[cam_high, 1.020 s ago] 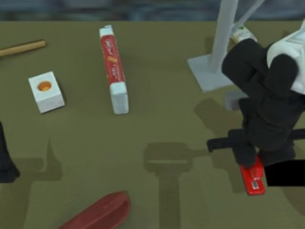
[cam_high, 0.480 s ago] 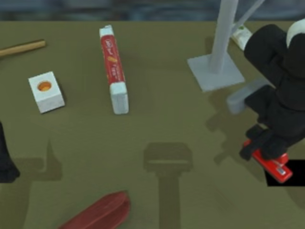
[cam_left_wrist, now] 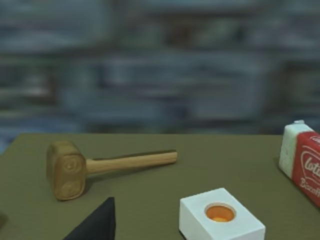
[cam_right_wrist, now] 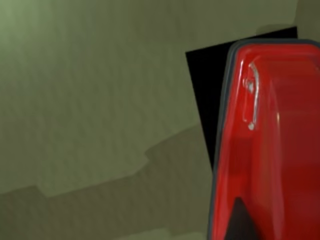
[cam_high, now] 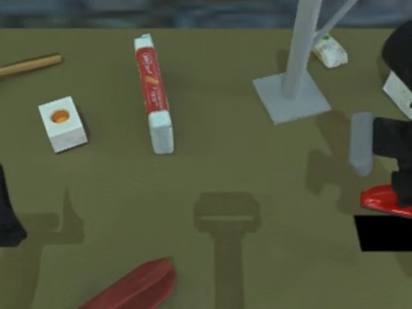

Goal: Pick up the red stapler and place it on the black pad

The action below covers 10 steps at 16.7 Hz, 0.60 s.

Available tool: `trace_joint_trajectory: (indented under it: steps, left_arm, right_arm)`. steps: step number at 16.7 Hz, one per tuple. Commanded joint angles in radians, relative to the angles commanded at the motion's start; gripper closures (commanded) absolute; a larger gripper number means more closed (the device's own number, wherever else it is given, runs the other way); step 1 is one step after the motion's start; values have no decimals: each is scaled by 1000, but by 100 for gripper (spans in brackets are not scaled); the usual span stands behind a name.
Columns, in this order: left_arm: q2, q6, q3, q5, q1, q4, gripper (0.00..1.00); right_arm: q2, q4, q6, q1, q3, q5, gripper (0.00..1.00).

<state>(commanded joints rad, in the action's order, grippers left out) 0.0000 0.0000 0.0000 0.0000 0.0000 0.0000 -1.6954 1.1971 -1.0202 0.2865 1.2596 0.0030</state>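
Observation:
The red stapler [cam_high: 385, 198] hangs at the table's right edge, just above the far edge of the black pad [cam_high: 382, 234]. My right gripper [cam_high: 403, 192] is shut on it and mostly out of the top view. In the right wrist view the red stapler [cam_right_wrist: 272, 145] fills the right half, with a dark fingertip [cam_right_wrist: 240, 222] pressed on it and a corner of the black pad [cam_right_wrist: 206, 95] behind. My left gripper [cam_high: 6, 222] stays parked at the left edge.
A red-and-white box [cam_high: 153, 90], a white block with an orange hole [cam_high: 62, 123] and a wooden hammer [cam_left_wrist: 75, 167] lie at the back left. A dark red leaf-shaped object [cam_high: 136, 284] lies at the front. A grey stand [cam_high: 293, 90] rises at the back right.
My right gripper has carried the red stapler to the right, from the pad's left corner to over its far edge. The right arm has swung toward the table's right edge. The left arm is still.

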Motion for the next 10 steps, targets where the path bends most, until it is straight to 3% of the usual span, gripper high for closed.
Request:
trace_joint_trajectory:
  steps: [5, 10]
  left_arm:
    - [0, 0, 0, 0, 0, 0, 0]
    - [0, 0, 0, 0, 0, 0, 0]
  right_arm:
    - [44, -12, -307, -80, -6, -1, 100]
    - [59, -19, -363, -98, -9, -2, 100]
